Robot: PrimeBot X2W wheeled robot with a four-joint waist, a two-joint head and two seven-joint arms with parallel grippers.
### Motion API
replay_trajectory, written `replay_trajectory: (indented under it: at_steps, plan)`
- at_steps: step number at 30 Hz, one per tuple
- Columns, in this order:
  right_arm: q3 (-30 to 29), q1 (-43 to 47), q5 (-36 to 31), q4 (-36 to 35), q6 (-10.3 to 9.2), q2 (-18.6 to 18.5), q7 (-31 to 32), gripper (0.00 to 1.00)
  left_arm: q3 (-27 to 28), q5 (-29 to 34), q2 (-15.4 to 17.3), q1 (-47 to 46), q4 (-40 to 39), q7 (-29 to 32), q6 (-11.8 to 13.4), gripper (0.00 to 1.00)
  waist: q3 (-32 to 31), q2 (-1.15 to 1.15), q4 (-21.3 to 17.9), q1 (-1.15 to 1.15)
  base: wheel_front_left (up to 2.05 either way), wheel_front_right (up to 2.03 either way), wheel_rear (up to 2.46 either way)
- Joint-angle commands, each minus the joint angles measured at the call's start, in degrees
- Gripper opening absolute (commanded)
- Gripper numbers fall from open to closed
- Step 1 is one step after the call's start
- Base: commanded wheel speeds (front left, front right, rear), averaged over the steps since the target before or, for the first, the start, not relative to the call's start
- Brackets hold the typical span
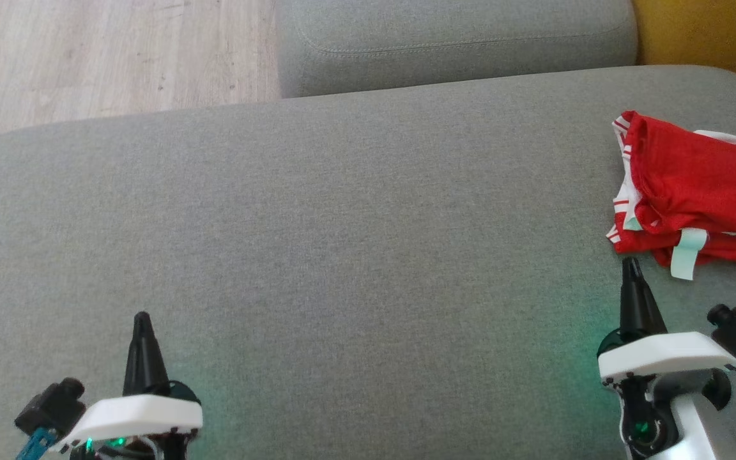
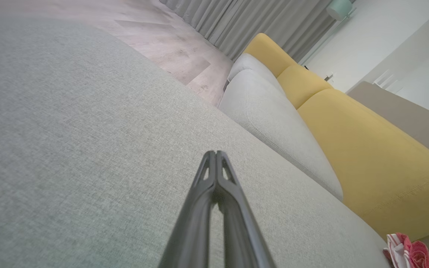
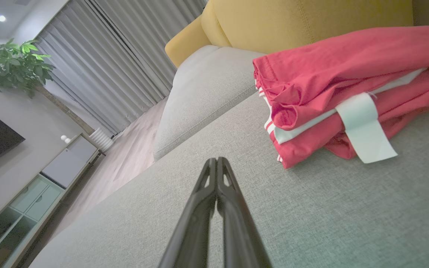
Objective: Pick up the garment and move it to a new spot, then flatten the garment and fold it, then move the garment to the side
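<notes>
The garment is red with white stripes and a pale tag, lying folded in a bundle at the right edge of the grey cushion. In the right wrist view the garment sits just ahead and to the right of my fingers. My right gripper is shut and empty, its tip a little short of the bundle's near left corner. My left gripper is shut and empty over bare cushion at the lower left. A corner of the garment shows at the lower right of the left wrist view.
A second grey cushion lies beyond the first one. A yellow sofa back runs along the right side. Wooden floor lies past the far left edge. Curtains, a plant and a low cabinet stand further off.
</notes>
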Motion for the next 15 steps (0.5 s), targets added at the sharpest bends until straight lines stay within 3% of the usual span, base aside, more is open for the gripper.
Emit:
replay_trajectory:
  at_steps: [1,15]
  plan:
    - [0.0,-2.0,1.4,-2.2,-0.01,-0.1,0.2,0.00,1.1,-1.1,0.2,-2.6,-2.0,0.4,-0.3,0.00,0.0,0.00,0.0,0.00,0.00,0.00,0.00]
    - [-1.0,-1.6,10.1,-3.4,-0.02,-0.2,2.5,0.00,2.2,-8.7,0.2,-2.8,-2.4,2.7,-0.6,0.00,-0.3,0.00,0.2,0.00,0.00,0.00,0.00]
